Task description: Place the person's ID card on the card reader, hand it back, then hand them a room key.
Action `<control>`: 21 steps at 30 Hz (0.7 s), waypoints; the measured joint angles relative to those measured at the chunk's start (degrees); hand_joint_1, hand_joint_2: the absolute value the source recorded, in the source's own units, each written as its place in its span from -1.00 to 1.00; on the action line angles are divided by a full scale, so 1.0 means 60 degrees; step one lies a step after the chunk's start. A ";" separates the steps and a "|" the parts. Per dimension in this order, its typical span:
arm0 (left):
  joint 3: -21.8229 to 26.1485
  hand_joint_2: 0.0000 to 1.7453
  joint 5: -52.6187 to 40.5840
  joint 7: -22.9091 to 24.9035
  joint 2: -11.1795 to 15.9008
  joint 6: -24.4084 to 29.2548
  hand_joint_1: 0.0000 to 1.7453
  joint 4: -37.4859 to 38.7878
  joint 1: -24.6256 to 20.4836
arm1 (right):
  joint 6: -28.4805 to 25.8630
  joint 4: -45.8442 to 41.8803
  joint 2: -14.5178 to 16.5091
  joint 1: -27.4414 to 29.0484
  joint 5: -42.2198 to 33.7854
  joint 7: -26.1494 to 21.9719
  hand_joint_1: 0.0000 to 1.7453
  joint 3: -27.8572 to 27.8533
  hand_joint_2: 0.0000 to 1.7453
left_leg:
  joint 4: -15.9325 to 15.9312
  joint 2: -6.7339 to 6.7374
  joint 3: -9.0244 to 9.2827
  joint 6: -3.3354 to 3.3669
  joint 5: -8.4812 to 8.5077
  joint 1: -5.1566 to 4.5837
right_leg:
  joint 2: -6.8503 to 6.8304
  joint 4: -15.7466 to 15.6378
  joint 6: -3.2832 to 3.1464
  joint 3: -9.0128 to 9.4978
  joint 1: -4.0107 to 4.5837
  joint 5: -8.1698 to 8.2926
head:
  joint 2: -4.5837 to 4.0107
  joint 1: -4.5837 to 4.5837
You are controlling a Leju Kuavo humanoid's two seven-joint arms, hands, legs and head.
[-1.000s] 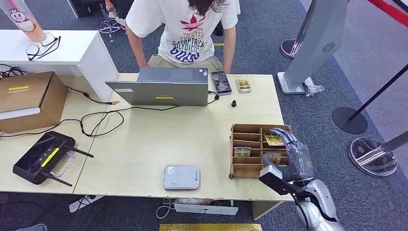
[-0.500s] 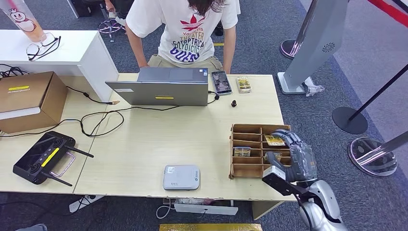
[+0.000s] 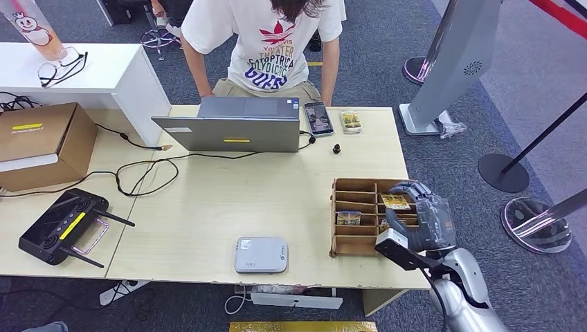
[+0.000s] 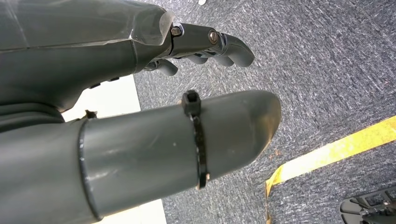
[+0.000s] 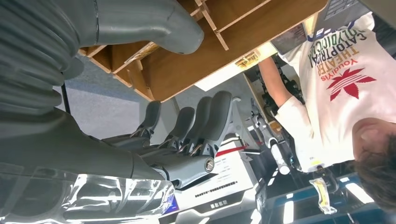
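- Room key cards sit in the wooden organizer (image 3: 354, 207) at lower right of the head view; one card (image 3: 395, 200) lies just beside my right hand (image 3: 419, 221).
- Right hand fingers curl over the organizer's right compartments; I cannot tell if they pinch a card.
- Card reader (image 3: 260, 254) is lower centre.
- Left hand (image 4: 140, 93) hangs over carpet, fingers apart, holding nothing.

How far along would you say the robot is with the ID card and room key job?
Apparently late: the card reader is bare and a card lies by the person, suggesting the ID is returned. The right robot hand is over the wooden key rack. Handing over a key remains.
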 joint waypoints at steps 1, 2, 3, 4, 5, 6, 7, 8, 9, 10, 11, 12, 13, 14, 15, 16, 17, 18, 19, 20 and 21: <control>0.0000 -1.00 -0.0007 0.0000 0.0000 0.0000 -1.00 0.0000 0.0000 | -0.0001 0.0049 0.0007 -0.0037 0.0003 0.0000 0.01 0.0008 1.00 | 0.0000 0.0000 0.0000 0.0000 0.0000 0.0000 | 0.0000 0.0000 0.0000 0.0000 0.0000 0.0000 | 0.0000 0.0000; 0.0000 -1.00 -0.0014 0.0000 0.0000 0.0000 -1.00 0.0000 -0.0001 | -0.0001 0.0105 0.0015 -0.0072 0.0004 0.0000 0.01 0.0017 1.00 | 0.0000 0.0000 0.0000 0.0000 0.0000 0.0000 | 0.0000 0.0000 0.0000 0.0000 0.0000 0.0000 | 0.0000 0.0000; 0.0000 -1.00 -0.0020 0.0000 0.0000 0.0001 -1.00 0.0000 -0.0001 | -0.0001 0.0158 0.0024 -0.0104 0.0005 -0.0001 0.01 0.0026 1.00 | 0.0000 0.0000 0.0000 0.0000 0.0000 0.0000 | 0.0000 0.0000 0.0000 0.0000 0.0000 0.0000 | 0.0000 0.0000; 0.0000 -1.00 -0.0024 0.0000 0.0000 0.0002 -1.00 0.0000 -0.0001 | -0.0001 0.0217 0.0034 -0.0137 0.0006 -0.0003 0.01 0.0037 1.00 | 0.0000 0.0000 -0.0001 0.0000 0.0000 0.0000 | 0.0000 0.0000 0.0000 0.0000 0.0000 0.0000 | 0.0000 0.0000; 0.0000 -1.00 -0.0025 0.0000 0.0000 0.0003 -1.00 0.0000 -0.0001 | -0.0001 0.0278 0.0044 -0.0169 0.0008 -0.0004 0.02 0.0049 1.00 | 0.0000 0.0000 -0.0001 0.0000 0.0000 0.0000 | 0.0000 0.0000 0.0000 0.0000 0.0000 0.0000 | 0.0000 0.0000; 0.0000 -1.00 -0.0025 0.0000 0.0000 0.0004 -1.00 0.0000 -0.0002 | -0.0002 0.0338 0.0054 -0.0200 0.0010 -0.0006 0.03 0.0062 1.00 | 0.0000 0.0000 -0.0001 0.0000 0.0000 0.0000 | 0.0000 0.0000 0.0000 0.0000 0.0000 0.0000 | 0.0000 0.0000; 0.0000 -1.00 -0.0024 0.0000 0.0000 0.0003 -1.00 0.0000 -0.0003 | -0.0003 0.0398 0.0063 -0.0232 0.0012 -0.0008 0.04 0.0075 1.00 | 0.0000 0.0000 -0.0001 0.0000 0.0000 0.0000 | 0.0000 0.0000 0.0000 0.0000 0.0000 0.0000 | 0.0000 0.0000; 0.0000 -1.00 -0.0024 0.0000 0.0000 0.0003 -1.00 0.0000 -0.0004 | -0.0004 0.0454 0.0071 -0.0260 0.0013 -0.0011 0.06 0.0087 1.00 | 0.0000 0.0000 -0.0001 0.0000 0.0000 0.0000 | 0.0000 0.0000 0.0000 0.0000 0.0000 0.0000 | 0.0000 0.0000; 0.0000 -1.00 -0.0023 0.0000 0.0000 0.0002 -1.00 0.0000 -0.0004 | -0.0005 0.0505 0.0078 -0.0286 0.0015 -0.0015 0.06 0.0098 1.00 | 0.0000 0.0000 -0.0001 0.0000 0.0000 0.0000 | 0.0000 0.0000 0.0000 0.0000 0.0000 0.0000 | 0.0000 0.0000; 0.0000 -1.00 -0.0023 0.0000 0.0000 0.0001 -1.00 0.0000 -0.0004 | -0.0006 0.0553 0.0087 -0.0309 0.0017 -0.0023 0.05 0.0109 1.00 | 0.0000 -0.0001 -0.0001 0.0000 0.0000 0.0000 | 0.0000 0.0000 0.0000 0.0000 0.0000 0.0000 | 0.0000 0.0000; 0.0000 -1.00 -0.0022 0.0000 0.0000 0.0000 -1.00 0.0000 -0.0004 | -0.0011 0.0600 0.0096 -0.0331 0.0020 -0.0030 0.04 0.0120 1.00 | 0.0000 0.0000 -0.0001 0.0000 0.0000 0.0000 | 0.0000 0.0000 0.0000 0.0000 0.0000 0.0000 | 0.0000 0.0000; 0.0000 -1.00 -0.0018 0.0000 0.0000 0.0000 -1.00 0.0000 -0.0004 | -0.0017 0.0647 0.0104 -0.0352 0.0023 -0.0038 0.05 0.0130 1.00 | 0.0000 0.0000 0.0000 0.0000 0.0000 0.0000 | 0.0000 0.0000 0.0000 0.0000 0.0000 0.0000 | 0.0000 0.0000; 0.0000 -1.00 -0.0011 0.0000 0.0000 0.0000 -1.00 0.0000 -0.0004 | -0.0024 0.0693 0.0113 -0.0371 0.0025 -0.0047 0.05 0.0139 1.00 | 0.0000 0.0000 0.0000 0.0000 0.0000 0.0000 | 0.0000 0.0000 0.0000 0.0000 0.0000 0.0000 | 0.0000 0.0000; 0.0000 -1.00 -0.0004 0.0000 0.0000 0.0001 -1.00 0.0000 -0.0003 | -0.0030 0.0741 0.0120 -0.0391 0.0026 -0.0055 0.06 0.0148 1.00 | 0.0000 0.0000 0.0000 0.0000 0.0000 0.0000 | 0.0000 0.0000 0.0000 0.0000 0.0000 0.0000 | 0.0000 0.0000; 0.0000 -1.00 0.0003 0.0000 0.0000 0.0002 -1.00 0.0000 -0.0003 | -0.0036 0.0785 0.0127 -0.0407 0.0026 -0.0061 0.06 0.0156 1.00 | 0.0000 -0.0001 0.0000 0.0000 0.0000 0.0000 | 0.0000 0.0000 0.0000 0.0000 0.0000 0.0000 | 0.0000 0.0000; 0.0000 -1.00 0.0006 0.0000 0.0000 0.0002 -1.00 0.0000 -0.0003 | -0.0040 0.0826 0.0134 -0.0421 0.0026 -0.0065 0.07 0.0164 1.00 | 0.0000 -0.0001 0.0000 0.0000 0.0000 0.0000 | 0.0000 0.0000 0.0000 0.0000 0.0000 0.0000 | 0.0000 0.0000; 0.0000 -1.00 0.0006 0.0000 0.0000 0.0002 -1.00 0.0000 -0.0003 | -0.0046 0.0861 0.0137 -0.0433 0.0026 -0.0066 0.07 0.0171 1.00 | 0.0000 -0.0001 0.0000 0.0000 0.0000 0.0000 | 0.0000 0.0000 0.0000 0.0000 0.0000 0.0000 | 0.0000 0.0000; 0.0000 -1.00 0.0006 0.0000 0.0000 0.0001 -1.00 0.0000 -0.0003 | -0.0050 0.0891 0.0142 -0.0440 0.0026 -0.0066 0.08 0.0176 1.00 | 0.0000 -0.0001 0.0000 0.0000 0.0000 0.0000 | 0.0000 0.0000 0.0000 0.0000 0.0000 0.0000 | 0.0000 0.0000; 0.0000 -1.00 0.0006 0.0000 0.0000 0.0001 -1.00 0.0000 -0.0003 | -0.0053 0.0920 0.0145 -0.0446 0.0026 -0.0066 0.09 0.0179 1.00 | 0.0000 -0.0001 0.0000 0.0000 0.0000 0.0000 | 0.0000 0.0000 0.0000 0.0000 0.0000 0.0000 | 0.0000 0.0000; 0.0000 -1.00 0.0006 0.0000 0.0000 0.0002 -1.00 0.0000 -0.0003 | -0.0055 0.0945 0.0147 -0.0451 0.0026 -0.0066 0.08 0.0180 1.00 | 0.0000 -0.0001 -0.0001 0.0000 0.0000 0.0000 | 0.0000 0.0000 0.0000 0.0000 0.0000 0.0000 | 0.0000 0.0000; 0.0000 -1.00 0.0006 0.0000 0.0000 0.0003 -1.00 0.0000 -0.0003 | -0.0056 0.0970 0.0148 -0.0457 0.0025 -0.0066 0.07 0.0180 1.00 | 0.0000 -0.0001 -0.0001 0.0000 0.0000 0.0000 | 0.0000 0.0000 0.0000 0.0000 0.0000 0.0000 | 0.0000 0.0000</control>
